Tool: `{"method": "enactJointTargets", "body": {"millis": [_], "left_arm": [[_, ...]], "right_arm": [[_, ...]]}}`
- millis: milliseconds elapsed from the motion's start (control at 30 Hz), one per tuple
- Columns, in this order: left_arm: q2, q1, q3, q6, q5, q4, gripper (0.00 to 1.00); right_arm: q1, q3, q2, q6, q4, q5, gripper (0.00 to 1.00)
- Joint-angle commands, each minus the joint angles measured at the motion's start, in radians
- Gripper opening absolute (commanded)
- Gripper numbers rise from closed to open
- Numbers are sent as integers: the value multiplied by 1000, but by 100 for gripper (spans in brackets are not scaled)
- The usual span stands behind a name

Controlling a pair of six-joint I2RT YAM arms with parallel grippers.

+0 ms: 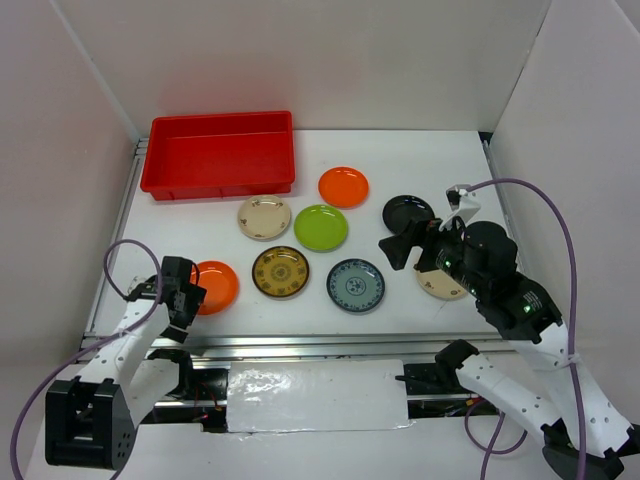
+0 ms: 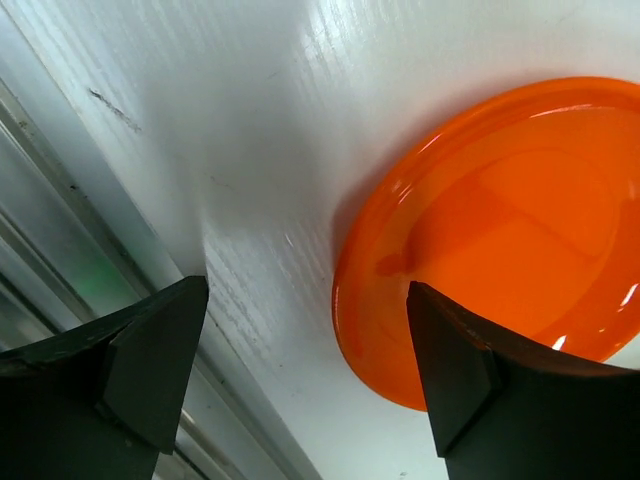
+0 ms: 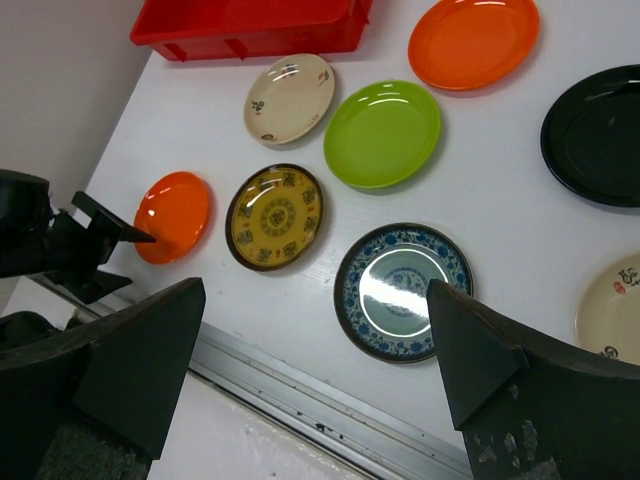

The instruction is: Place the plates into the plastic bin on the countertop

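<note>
The left gripper [image 1: 185, 292] sits low at the near left corner of the countertop [image 1: 430, 160], jaws spread wide and holding nothing. In the left wrist view one finger stands over bare counter and the other in front of the rim of the near orange plate [image 1: 216, 286], so that plate's edge lies between them. Whether either finger touches it I cannot tell.

At the far left, the red plastic bin [image 1: 220, 186] has no plate in it. The other plates lie flat on the countertop, none stacked:
- a cream plate [image 1: 264, 217] just in front of the bin
- the gold-patterned plate [image 1: 280, 272], nearer the metal rail [image 1: 300, 343]
- the lime green plate [image 1: 321, 227]
- the far orange plate [image 1: 343, 187]
- the blue-grey patterned plate [image 1: 355, 285]
- the black plate [image 1: 408, 212]

The second cream plate [image 1: 440, 287] shows only in part beneath the right gripper [image 1: 398, 250]. That gripper hangs above the counter with its jaws wide apart and empty, pointing left over the spread.

The task looks to be at its very start. None of the eight plates is in the bin, and all eight are left to move. The left arm appears set to pick up the near orange plate first.
</note>
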Motion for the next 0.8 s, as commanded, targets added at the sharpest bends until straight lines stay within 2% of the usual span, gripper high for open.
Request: {"method": "enactJointTargets", "body": {"millis": [0,267,367,533,567,600,700,767], "left_arm": [[-2,8,-3,-31,-31,91,92],[30,14,-1,-22,-45,115,87],[61,20,-17,-16,-47,152,82],[99,67,-44,7,-30,204,63],[102,72,-43,10,-27,203,57],[102,75,-41,12,-25,200,46],[63,90,-41,16,-35,180,32],[34,100,-40,16,-45,165,26]], "right_arm": [[23,0,-8,-23,66,-7,100],[39,-6,-14,-20,65,18,100],[39,-4,-11,-20,65,24,100],[39,0,-11,-20,58,32,100],[41,2,-11,-20,54,35,100],[41,6,-13,-20,54,39,100],[43,8,-14,-20,52,47,100],[43,9,-13,-19,54,47,100]]}}
